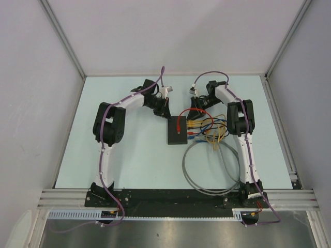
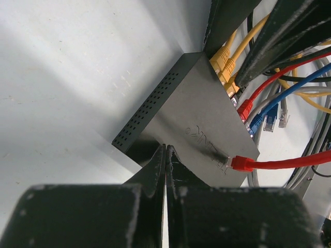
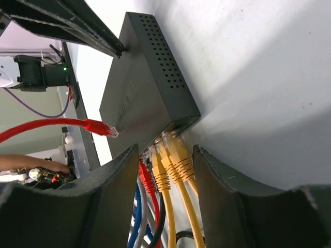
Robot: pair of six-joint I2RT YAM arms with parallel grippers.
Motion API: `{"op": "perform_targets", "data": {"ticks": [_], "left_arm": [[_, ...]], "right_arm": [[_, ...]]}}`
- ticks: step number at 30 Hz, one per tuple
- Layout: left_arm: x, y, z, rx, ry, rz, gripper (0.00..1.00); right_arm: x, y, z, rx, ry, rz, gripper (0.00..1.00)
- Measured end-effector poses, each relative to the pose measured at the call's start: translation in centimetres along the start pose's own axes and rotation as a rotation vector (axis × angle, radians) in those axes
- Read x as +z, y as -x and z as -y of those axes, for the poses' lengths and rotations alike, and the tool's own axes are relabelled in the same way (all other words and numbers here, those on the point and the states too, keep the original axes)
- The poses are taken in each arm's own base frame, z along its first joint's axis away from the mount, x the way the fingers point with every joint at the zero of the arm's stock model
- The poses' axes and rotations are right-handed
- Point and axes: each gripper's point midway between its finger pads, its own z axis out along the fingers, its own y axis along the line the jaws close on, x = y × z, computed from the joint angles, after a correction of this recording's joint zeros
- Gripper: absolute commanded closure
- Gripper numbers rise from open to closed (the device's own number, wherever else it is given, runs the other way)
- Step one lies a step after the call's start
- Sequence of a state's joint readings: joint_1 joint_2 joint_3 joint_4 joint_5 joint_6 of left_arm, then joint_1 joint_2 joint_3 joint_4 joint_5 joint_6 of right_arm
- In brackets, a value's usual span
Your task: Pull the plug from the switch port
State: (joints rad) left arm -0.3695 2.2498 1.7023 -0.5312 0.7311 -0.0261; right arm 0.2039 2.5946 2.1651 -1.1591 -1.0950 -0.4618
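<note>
A pale table carries two white-and-black arms that reach away from their bases and bend in toward each other over the middle.

The switch, a flat black box with rows of vent holes along its side, lies on the table between the two grippers. It is directly ahead of the right gripper, with its socket edge facing that gripper's fingertips. The left gripper sits at the opposite end.

A grey cable loop lies on the table behind the right gripper, toward that arm's base. Around that gripper, red, blue and yellow cables spread in a tangle.

The right gripper's jaws stand partly apart, holding nothing. One finger is on each side of the yellow plugs seated in the switch's sockets, and a thin gap shows at each side. A red plug and a blue plug sit further along the same edge, just beside the left finger of that pair.

The left gripper is closed, fingers pressed together and empty. Its tip is at the switch's corner and seems to touch it.

A loose red plug rests on the switch's top face, just right of the left gripper's tip.
</note>
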Motion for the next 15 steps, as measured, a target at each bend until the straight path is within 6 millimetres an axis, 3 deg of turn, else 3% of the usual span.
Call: {"op": "perform_targets", "data": {"ticks": [15], "left_arm": [[0.05, 0.01, 0.02, 0.003, 0.003, 0.000, 1.00]], "right_arm": [[0.41, 0.10, 0.40, 0.031, -0.016, -0.008, 0.58]]}}
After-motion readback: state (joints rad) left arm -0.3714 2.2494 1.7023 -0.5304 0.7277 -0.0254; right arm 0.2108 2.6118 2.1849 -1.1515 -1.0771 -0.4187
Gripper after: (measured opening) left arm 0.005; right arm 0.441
